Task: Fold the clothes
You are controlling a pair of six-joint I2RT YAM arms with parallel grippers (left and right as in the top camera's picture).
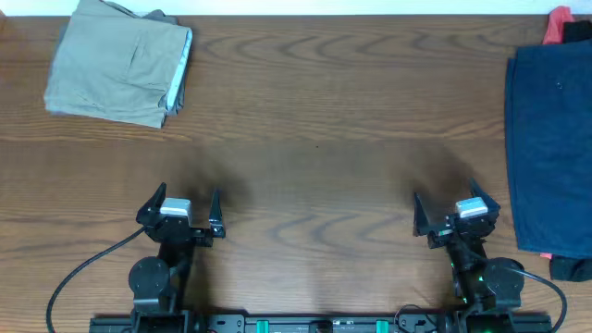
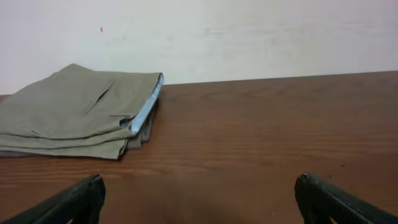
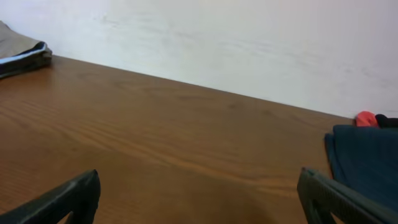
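Folded pale khaki-green shorts (image 1: pixel 120 65) lie at the table's back left; the left wrist view shows them (image 2: pixel 74 112) with a pale blue waistband lining at the fold. A navy blue garment (image 1: pixel 553 139) lies flat along the right edge, also in the right wrist view (image 3: pixel 367 162). My left gripper (image 1: pixel 188 198) is open and empty near the front left, its fingertips apart (image 2: pixel 199 193). My right gripper (image 1: pixel 444 199) is open and empty near the front right, left of the navy garment (image 3: pixel 199 190). Darker grey shorts are not clearly visible.
A red item (image 1: pixel 558 26) peeks out behind the navy garment at the back right corner, with a dark item (image 1: pixel 573 268) at its front end. A pale wall runs behind the wooden table (image 1: pixel 324 139).
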